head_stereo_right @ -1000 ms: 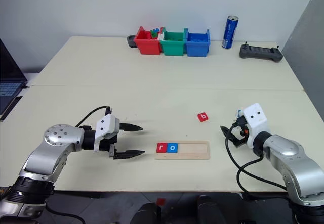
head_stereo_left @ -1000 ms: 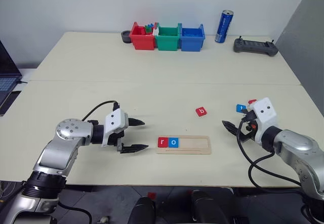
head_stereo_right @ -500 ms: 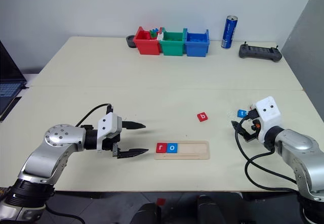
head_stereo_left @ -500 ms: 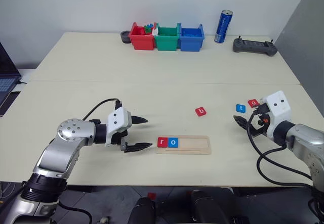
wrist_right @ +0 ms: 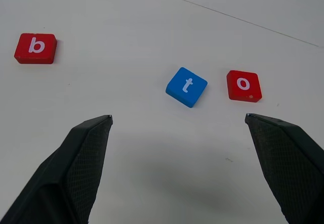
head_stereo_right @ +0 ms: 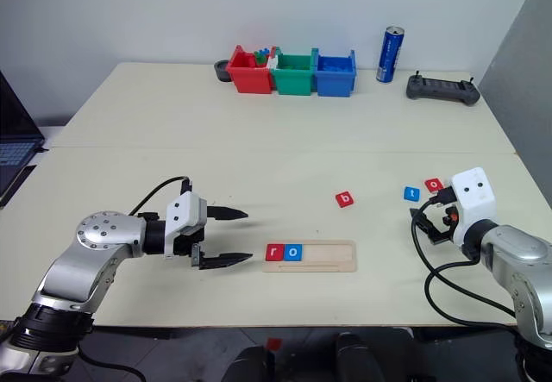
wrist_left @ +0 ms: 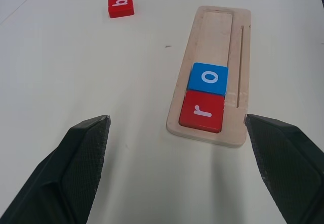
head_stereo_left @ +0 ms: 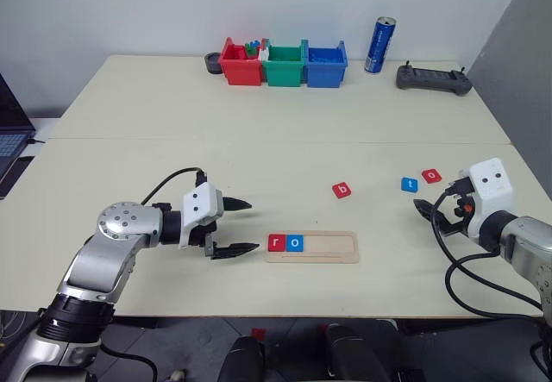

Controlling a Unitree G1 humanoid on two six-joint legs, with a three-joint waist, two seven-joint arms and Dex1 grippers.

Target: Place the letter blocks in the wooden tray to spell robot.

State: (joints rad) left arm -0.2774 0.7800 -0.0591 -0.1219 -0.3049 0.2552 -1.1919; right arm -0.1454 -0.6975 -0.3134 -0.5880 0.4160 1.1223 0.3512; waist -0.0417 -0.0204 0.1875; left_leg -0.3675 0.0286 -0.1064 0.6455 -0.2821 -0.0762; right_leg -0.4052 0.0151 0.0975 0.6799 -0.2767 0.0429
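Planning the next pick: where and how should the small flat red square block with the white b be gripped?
Grip the small flat red square b block from above, jaws across two opposite side edges. It lies flat on the cream table with free space all round, so only its thin sides offer purchase.

Wooden tray [wrist_left: 215, 37] lying flat just ahead of open left fingers, holding red r block [wrist_left: 202, 112] touching blue o block [wrist_left: 208, 78] at near end. Red b block [wrist_right: 35, 48], blue t block [wrist_right: 187, 86], red o block [wrist_right: 243, 85] lying loose ahead of open right fingers.
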